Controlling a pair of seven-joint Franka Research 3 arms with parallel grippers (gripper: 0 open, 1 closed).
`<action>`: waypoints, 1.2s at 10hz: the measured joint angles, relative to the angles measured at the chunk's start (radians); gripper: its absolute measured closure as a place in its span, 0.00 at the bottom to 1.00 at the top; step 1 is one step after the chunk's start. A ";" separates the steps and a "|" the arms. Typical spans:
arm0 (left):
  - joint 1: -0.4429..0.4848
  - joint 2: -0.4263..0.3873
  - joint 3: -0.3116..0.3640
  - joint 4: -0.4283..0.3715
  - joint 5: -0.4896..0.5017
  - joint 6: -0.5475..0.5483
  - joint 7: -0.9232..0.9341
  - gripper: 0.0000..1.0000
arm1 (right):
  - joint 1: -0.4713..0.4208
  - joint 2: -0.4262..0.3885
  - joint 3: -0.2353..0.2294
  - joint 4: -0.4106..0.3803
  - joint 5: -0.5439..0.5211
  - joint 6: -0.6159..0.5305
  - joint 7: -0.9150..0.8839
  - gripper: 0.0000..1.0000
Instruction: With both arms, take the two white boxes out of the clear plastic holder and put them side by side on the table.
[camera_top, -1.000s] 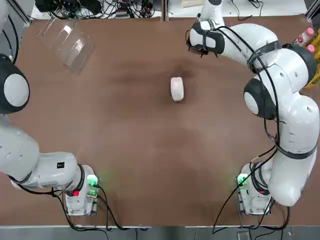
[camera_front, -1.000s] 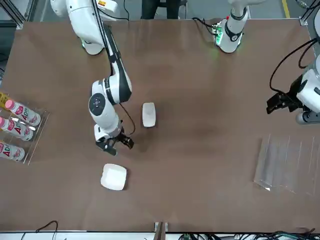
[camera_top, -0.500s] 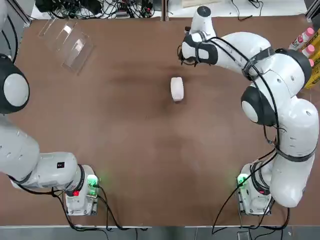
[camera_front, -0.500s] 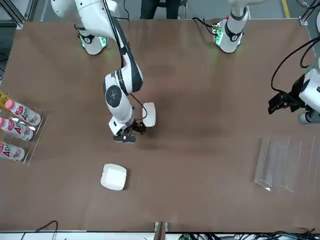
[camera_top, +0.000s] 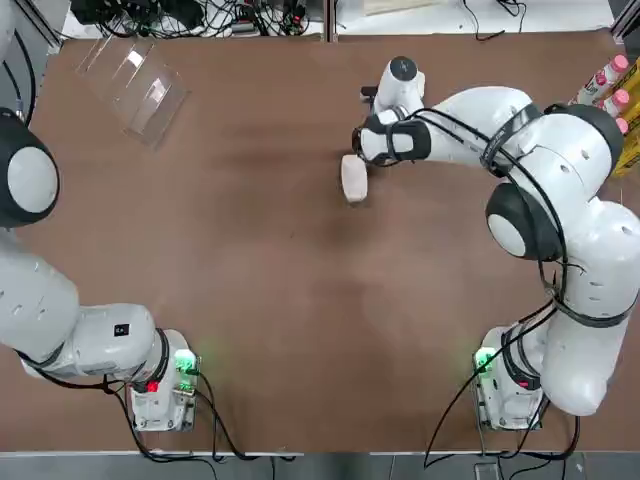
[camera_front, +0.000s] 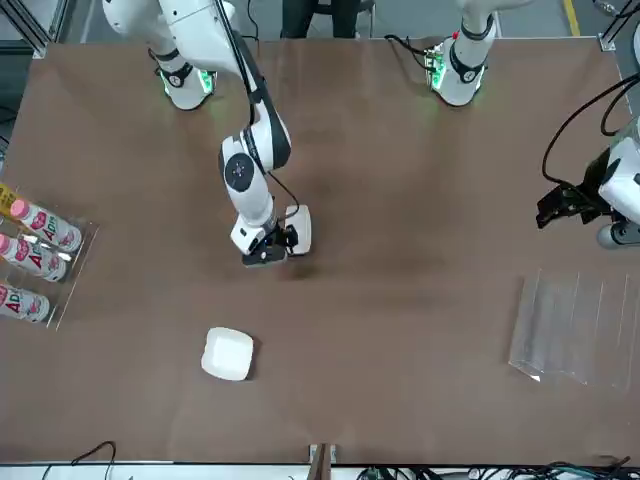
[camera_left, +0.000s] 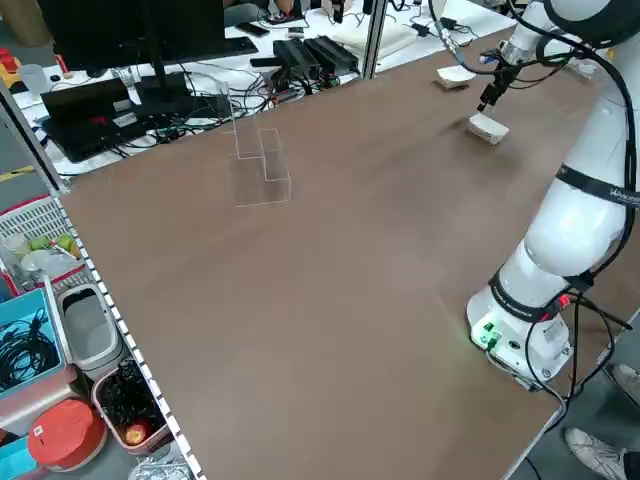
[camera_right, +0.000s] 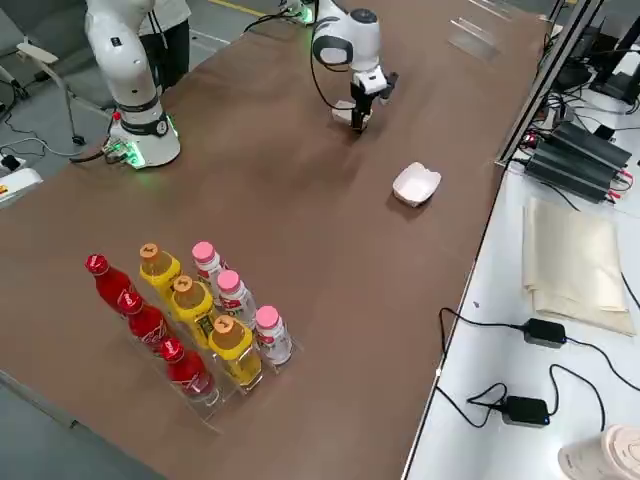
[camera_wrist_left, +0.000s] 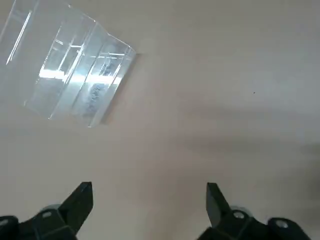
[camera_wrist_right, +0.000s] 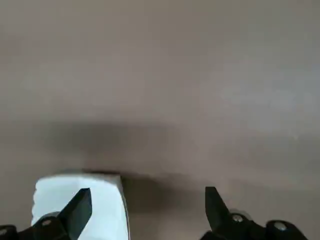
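Table (camera_top: 250, 300): right claw (camera_front: 272, 243) spread, wrist bent down beside white box (camera_front: 299, 229).

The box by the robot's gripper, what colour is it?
White all over; the box shows best in the front view.

overhead and front cameras both take in the whole flat brown table (camera_top: 250, 290); two raised side cameras look diagonally across it; right wrist camera hangs close above its surface, the left one high over it.
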 joint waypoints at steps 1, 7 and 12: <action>0.000 0.000 0.000 0.000 0.000 0.000 0.003 0.00 | 0.001 -0.014 0.014 -0.027 0.000 0.016 -0.002 0.00; -0.001 0.000 -0.003 0.004 0.000 0.000 0.003 0.00 | 0.002 -0.048 0.069 -0.125 0.173 0.098 -0.010 0.02; -0.001 0.000 -0.003 0.004 0.000 -0.014 0.003 0.00 | 0.015 -0.049 0.073 -0.125 0.209 0.102 -0.006 0.46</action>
